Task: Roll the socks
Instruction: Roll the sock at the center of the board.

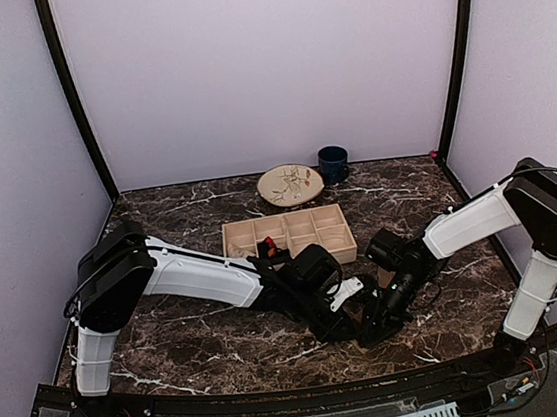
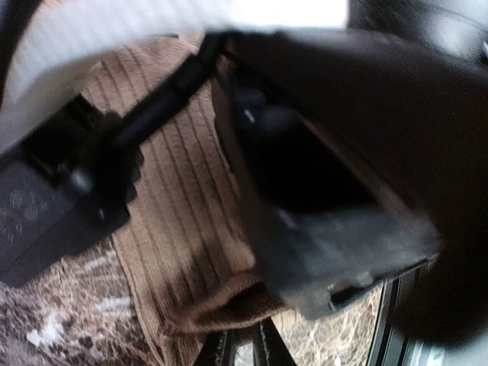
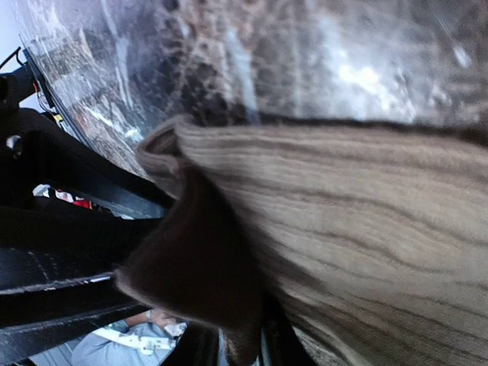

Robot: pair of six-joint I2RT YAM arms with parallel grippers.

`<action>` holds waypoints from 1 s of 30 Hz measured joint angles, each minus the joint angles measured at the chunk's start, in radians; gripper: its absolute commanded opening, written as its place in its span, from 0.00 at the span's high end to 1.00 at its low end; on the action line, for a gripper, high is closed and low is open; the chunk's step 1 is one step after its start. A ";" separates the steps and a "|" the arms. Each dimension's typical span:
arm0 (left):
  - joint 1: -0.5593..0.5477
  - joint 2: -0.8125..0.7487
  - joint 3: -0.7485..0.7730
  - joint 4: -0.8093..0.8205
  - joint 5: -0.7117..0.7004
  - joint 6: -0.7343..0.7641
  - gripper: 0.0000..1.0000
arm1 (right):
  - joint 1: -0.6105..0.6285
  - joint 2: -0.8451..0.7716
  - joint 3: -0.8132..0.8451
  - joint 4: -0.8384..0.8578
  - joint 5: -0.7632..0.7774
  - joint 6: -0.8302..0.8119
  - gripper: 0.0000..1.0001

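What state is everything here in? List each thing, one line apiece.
tan ribbed sock: lying on the table, cuff end bunched up, not rolled
left gripper: at the sock's cuff; whether it's closed on it is unclear through the blur
right gripper: at the sock's folded end; slightly open
wooden tray: one compartment holds a red and black object
plate: lying flat, nothing on it
blue mug: upright

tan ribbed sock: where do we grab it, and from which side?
Probably the folded end of the tan ribbed sock, where the fabric doubles into a thick lip. It lies flat on the marble table, so come from above, tool closing across the ribs on that lip rather than the single flat layer. Layering is partly blurred.
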 measured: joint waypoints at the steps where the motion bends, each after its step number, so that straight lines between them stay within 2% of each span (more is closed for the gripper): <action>1: 0.000 0.004 0.006 0.000 -0.002 -0.009 0.87 | 0.000 -0.001 -0.001 0.002 0.000 0.000 0.75; 16: 0.000 0.045 0.056 0.012 -0.005 -0.107 0.92 | -0.007 -0.095 -0.051 0.007 0.059 0.047 0.71; 30: 0.000 0.078 0.115 -0.030 0.000 -0.132 0.97 | -0.057 -0.267 -0.069 -0.083 0.304 0.060 0.70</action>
